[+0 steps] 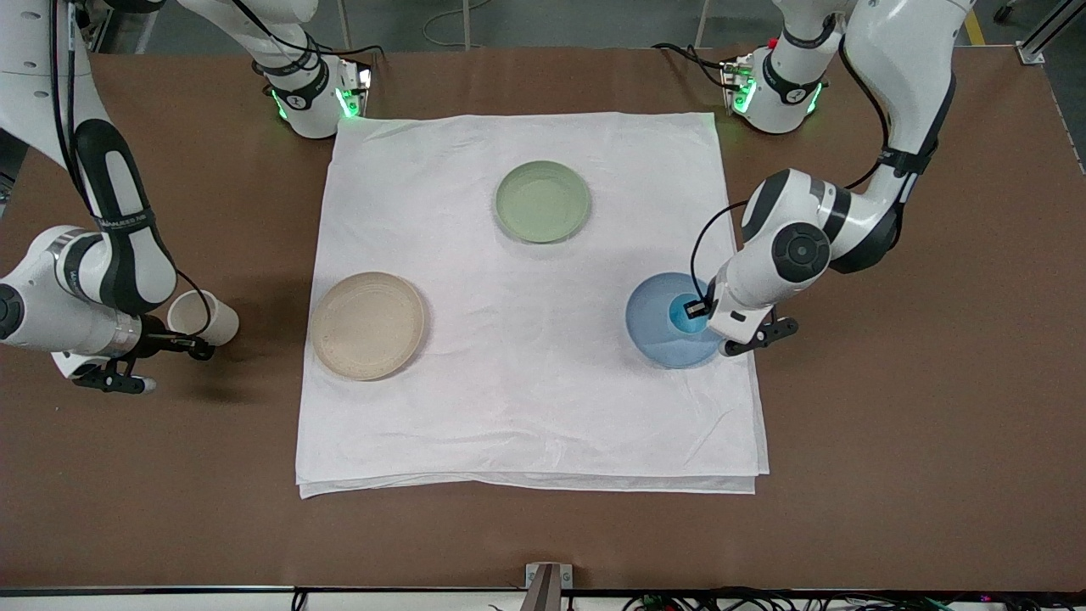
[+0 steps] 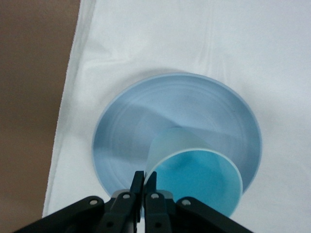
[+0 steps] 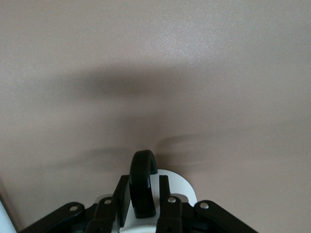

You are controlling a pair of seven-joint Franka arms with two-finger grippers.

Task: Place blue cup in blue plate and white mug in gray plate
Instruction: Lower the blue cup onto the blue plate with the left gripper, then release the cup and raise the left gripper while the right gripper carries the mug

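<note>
The blue cup (image 1: 681,312) is in the blue plate (image 1: 653,327), which lies on the white cloth at the left arm's end. My left gripper (image 1: 697,310) is shut on the cup's rim. In the left wrist view the fingers (image 2: 138,180) pinch the cup (image 2: 194,182) wall over the plate (image 2: 177,116). My right gripper (image 1: 182,344) is closing on the black handle of the white mug (image 1: 204,318), over the bare table beside the cloth. The handle (image 3: 143,187) sits between the fingers. The gray plate (image 1: 367,325) lies empty on the cloth near the mug.
A green plate (image 1: 543,201) lies on the white cloth (image 1: 526,407), nearer the robot bases. The cloth covers the middle of the brown table (image 1: 891,441).
</note>
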